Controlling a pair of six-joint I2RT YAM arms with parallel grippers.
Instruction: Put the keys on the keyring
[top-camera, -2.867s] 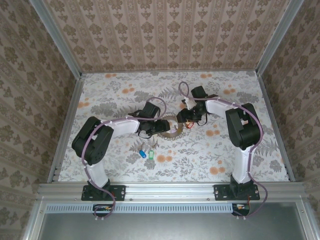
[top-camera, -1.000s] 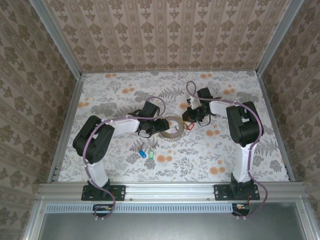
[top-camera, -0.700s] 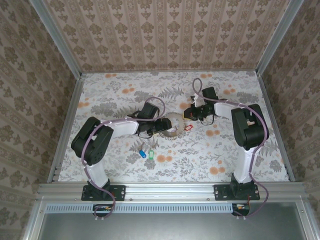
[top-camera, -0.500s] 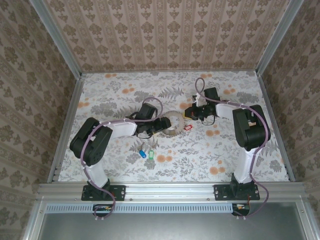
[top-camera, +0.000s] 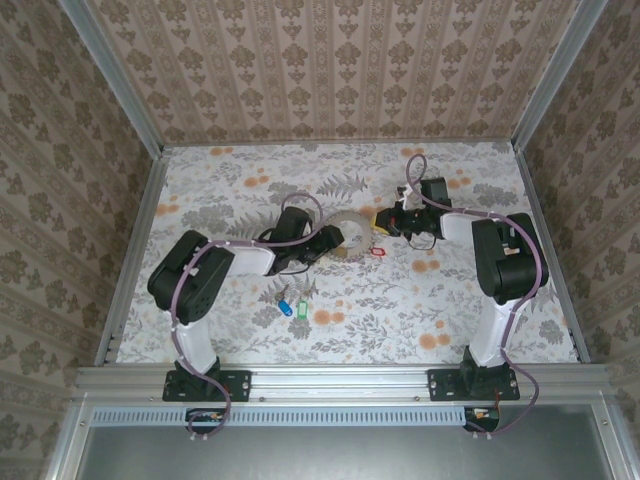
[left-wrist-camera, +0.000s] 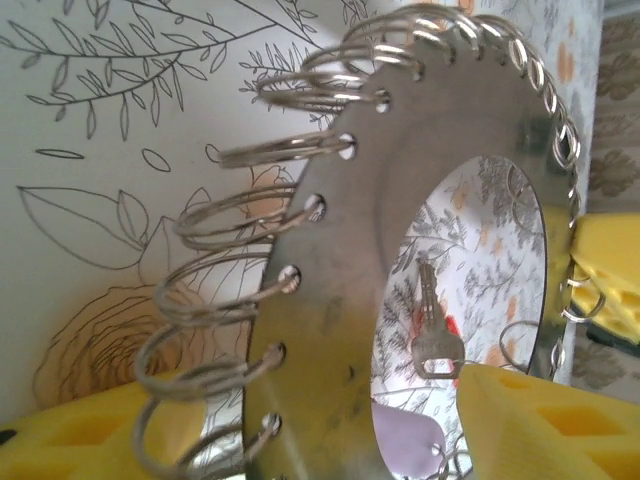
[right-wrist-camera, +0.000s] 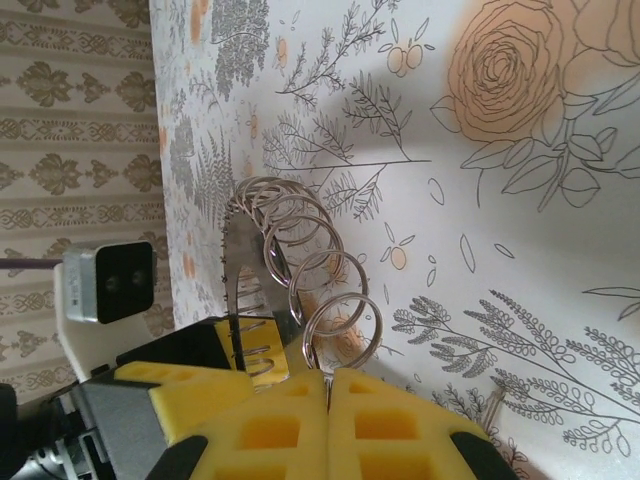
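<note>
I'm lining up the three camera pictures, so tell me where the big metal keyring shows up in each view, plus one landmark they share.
Top external: the keyring is near the table's middle, tilted up.
Left wrist: it stands on edge across the centre of the picture, with wire loops along its left rim.
Right wrist: it is left of centre, seen nearly edge-on, with loops fanning to the right.
Shared landmark: the floral table cover with orange roses.

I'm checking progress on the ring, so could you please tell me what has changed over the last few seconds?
The right gripper has tipped the keyring up from lying flat, shifted it slightly farther away, and now grips it. The right gripper, shut on the keyring, has drawn back toward the right and far side. The red key, blue key and green key lie where they were.
</note>
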